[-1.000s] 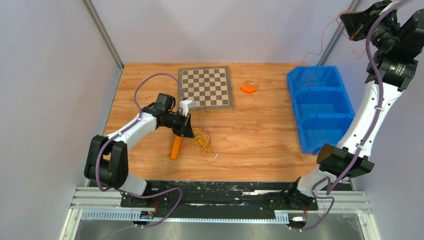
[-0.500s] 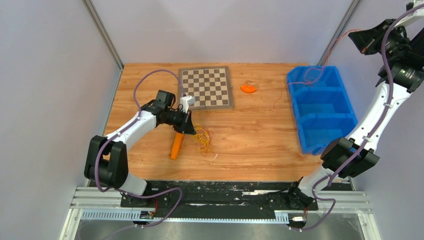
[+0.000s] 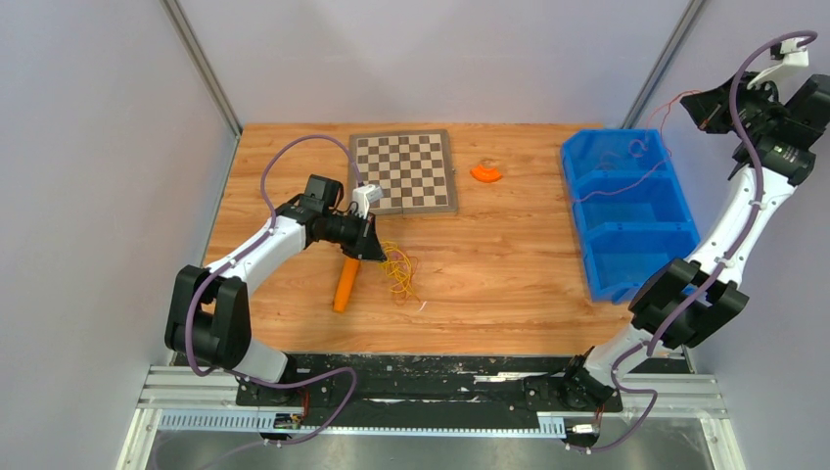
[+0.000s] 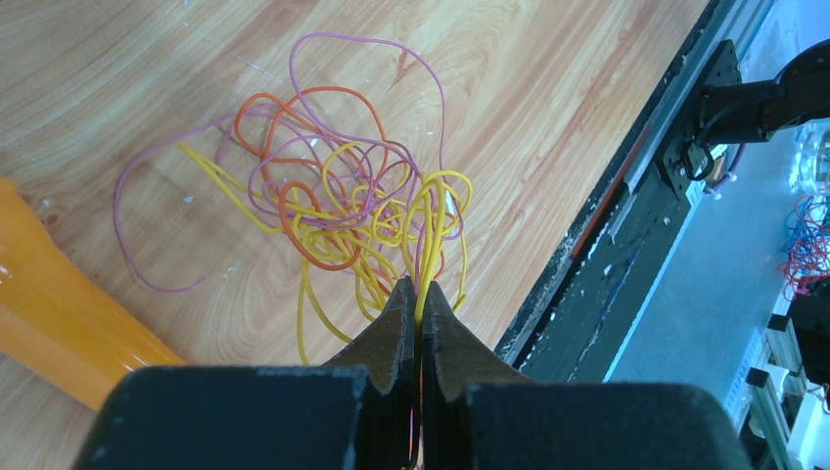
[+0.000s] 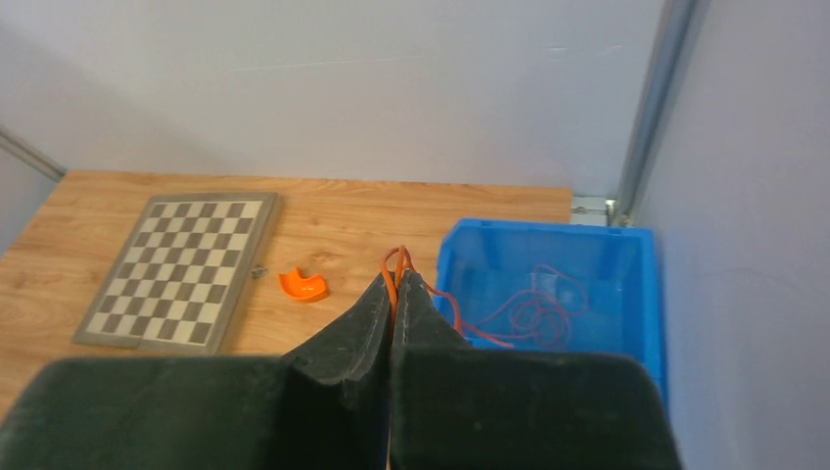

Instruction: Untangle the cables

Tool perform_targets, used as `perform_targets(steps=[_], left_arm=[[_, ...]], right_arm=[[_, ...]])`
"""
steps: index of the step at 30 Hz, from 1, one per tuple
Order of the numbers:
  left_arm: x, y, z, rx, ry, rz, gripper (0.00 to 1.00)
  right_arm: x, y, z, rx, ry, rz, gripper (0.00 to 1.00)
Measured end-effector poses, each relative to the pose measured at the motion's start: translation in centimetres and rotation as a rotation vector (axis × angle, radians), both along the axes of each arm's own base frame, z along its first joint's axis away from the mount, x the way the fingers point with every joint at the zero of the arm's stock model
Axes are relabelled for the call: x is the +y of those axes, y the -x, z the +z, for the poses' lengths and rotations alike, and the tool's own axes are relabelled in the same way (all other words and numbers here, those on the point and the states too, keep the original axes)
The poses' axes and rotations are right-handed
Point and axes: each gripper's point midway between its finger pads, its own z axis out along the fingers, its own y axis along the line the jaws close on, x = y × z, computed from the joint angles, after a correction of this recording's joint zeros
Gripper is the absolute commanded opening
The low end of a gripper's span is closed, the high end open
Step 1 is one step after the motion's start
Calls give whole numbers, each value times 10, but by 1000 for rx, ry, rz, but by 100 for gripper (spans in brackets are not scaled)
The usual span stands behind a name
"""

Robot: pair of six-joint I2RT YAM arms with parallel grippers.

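Observation:
A small loose tangle of thin yellow, orange and pale purple cables [image 3: 396,269] lies on the wooden table; it fills the left wrist view [image 4: 343,211]. My left gripper [image 3: 372,251] [image 4: 419,294] is shut on yellow strands at the tangle's edge. My right gripper [image 3: 717,110] [image 5: 394,286] is raised high at the far right, shut on a reddish-brown cable [image 5: 391,264]. That cable [image 3: 636,162] hangs down over the blue bin [image 5: 533,308].
An orange marker-shaped stick [image 3: 344,288] lies just left of the tangle. A chessboard [image 3: 403,173] and a small orange piece [image 3: 485,173] lie at the back. The blue three-compartment bin [image 3: 685,235] stands at the right edge. Grey walls enclose the table.
My right gripper has moved lower with the reddish-brown cable, whose free end now hangs over the blue bin. My left gripper has barely moved.

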Motion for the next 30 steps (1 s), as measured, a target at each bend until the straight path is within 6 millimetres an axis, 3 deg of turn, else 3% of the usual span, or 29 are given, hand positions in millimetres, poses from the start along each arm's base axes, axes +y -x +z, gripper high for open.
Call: perform_targets(steps=[9, 13, 19, 27, 30], left_arm=[[0, 0, -1, 3, -1, -1, 0], [0, -1, -1, 2, -2, -1, 0], [0, -2, -4, 8, -5, -2, 0], [-1, -5, -2, 4, -4, -2, 0], [-1, -5, -3, 6, -5, -2, 0]], right_arm=[[-57, -11, 2, -15, 98, -165, 0], [-75, -9, 16, -43, 140, -220, 0], [-84, -3, 29, -74, 178, -246, 0], [-87, -4, 10, -37, 164, -243, 0], [-80, -9, -16, 9, 138, -210, 1]])
